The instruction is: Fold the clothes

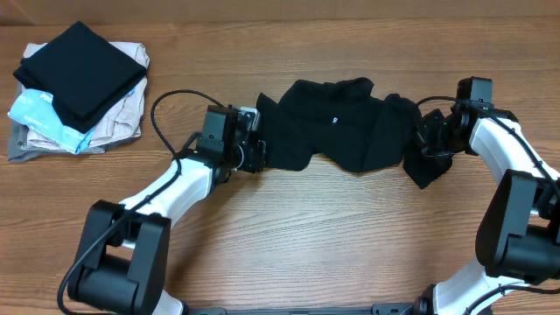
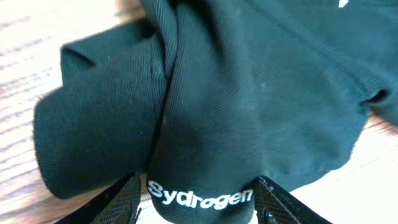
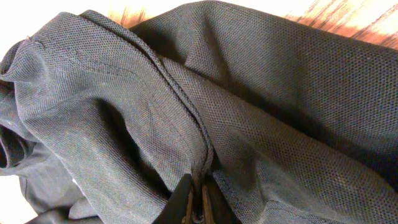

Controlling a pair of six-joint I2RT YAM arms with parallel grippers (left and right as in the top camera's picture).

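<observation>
The black shirt (image 1: 337, 131) lies bunched in a band across the middle of the table, a small white tag showing near its centre. My left gripper (image 1: 252, 144) is at its left end. In the left wrist view its fingers (image 2: 196, 180) straddle a rolled fold of the shirt (image 2: 249, 81) that carries white lettering. My right gripper (image 1: 433, 138) is at the shirt's right end. In the right wrist view its fingers (image 3: 198, 186) are pinched shut on a seam of the shirt (image 3: 124, 106).
A stack of folded garments stands at the back left: a black one (image 1: 83, 70) on top, light-blue (image 1: 35, 109) and beige (image 1: 122, 118) beneath. A black cable (image 1: 166, 101) loops behind my left arm. Bare wooden table (image 1: 332, 227) lies in front.
</observation>
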